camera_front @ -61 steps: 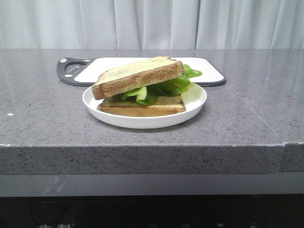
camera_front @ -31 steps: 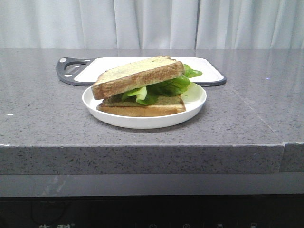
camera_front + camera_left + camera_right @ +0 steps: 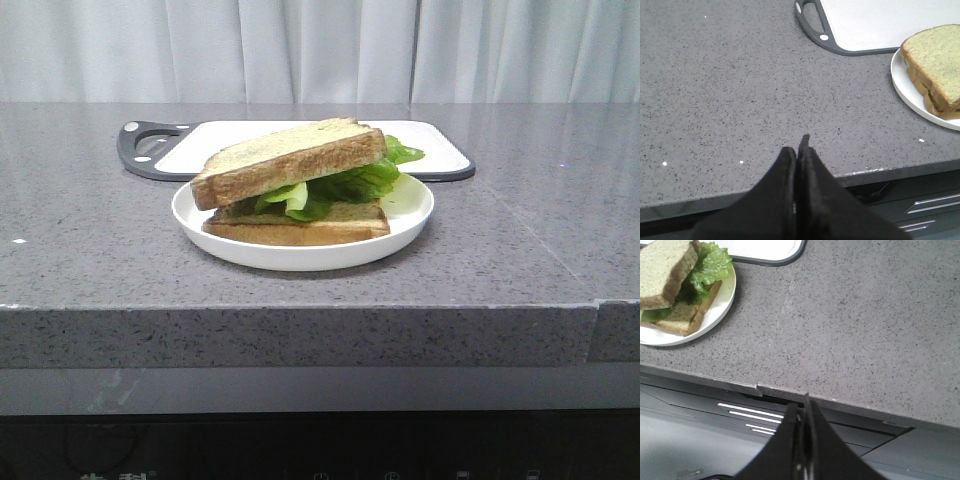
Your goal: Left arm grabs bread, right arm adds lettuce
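- Counter [image 3: 90,240]: grey speckled stone, spans the whole front view; everything else sits on it.
- Cutting board [image 3: 440,150]: white with a dark rim and handle, at the far side, just behind the plate.
- Plate [image 3: 300,255]: white, round, centre of the counter, holds the stacked sandwich.
- Bread [image 3: 288,160]: thick slice on top of the stack, tilted, its left end low and its right end propped up by the greens; long axis runs left to right.
- Lower slice [image 3: 300,228]: thinner toast flat on the plate under the greens.
- Lettuce [image 3: 345,185]: sandwiched between the two slices, ruffles sticking out at the right and far side.
- Left gripper [image 3: 799,150]: fingers pressed together, holding nothing, parked over the near counter edge; plate lies to its right and farther in.
- Right gripper [image 3: 805,407]: fingers together, empty, hanging off the near edge; plate lies to its left and farther in.
- Judgement: stack looks finished; both arms well apart from it, neither clearly nearer.
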Motion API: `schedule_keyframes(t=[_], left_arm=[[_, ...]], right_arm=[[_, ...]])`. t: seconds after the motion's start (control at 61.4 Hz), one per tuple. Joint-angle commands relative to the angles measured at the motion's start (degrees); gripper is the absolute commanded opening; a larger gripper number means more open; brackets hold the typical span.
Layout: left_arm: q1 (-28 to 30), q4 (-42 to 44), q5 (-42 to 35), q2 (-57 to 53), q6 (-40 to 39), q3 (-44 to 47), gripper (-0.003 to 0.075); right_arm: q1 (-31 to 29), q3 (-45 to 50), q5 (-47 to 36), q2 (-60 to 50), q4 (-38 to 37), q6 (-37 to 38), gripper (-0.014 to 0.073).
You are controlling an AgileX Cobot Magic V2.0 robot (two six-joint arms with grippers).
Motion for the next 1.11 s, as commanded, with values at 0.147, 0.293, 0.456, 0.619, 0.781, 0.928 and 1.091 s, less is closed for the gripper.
schedule_keyframes(t=[0.147,0.293,0.456,0.619,0.781,0.928,1.091], left_arm=[[0.6,1.4,-26.8,-8.7,0.8,12.7,-0.002],[0.6,1.4,-40.6,-16.2,0.8,25.9,-0.002],[0.6,1.3,-49.2,-22.2,0.8,35.0,-0.002],[0.6,0.6,-55.8,-24.1,0.8,39.9,-0.002],[0.6,0.6,-54.2,-24.1,0.8,39.8,-0.002],[0.6,0.6,-54.3,-24.0,0.8,39.8,-0.002],[0.6,-1.3,-54.3,-24.0,0.8,39.8,-0.002]], right_arm=[[-0.1,-1.3,-3.2,0.2,-0.7,-0.4,-0.0118],[-0.1,-1.3,-3.2,0.2,-0.7,-0.4,-0.0118],[-0.1,-1.3,-3.2,0.2,-0.7,-0.4,-0.0118],[-0.1,-1.3,-3.1,0.2,-0.7,-0.4,-0.0118],[-0.1,-1.3,-3.0,0.2,-0.7,-0.4,-0.0118],[-0.1,-1.3,-3.0,0.2,-0.7,-0.4,-0.0118],[-0.1,-1.3,-3.0,0.2,-0.7,-0.4,-0.0118]])
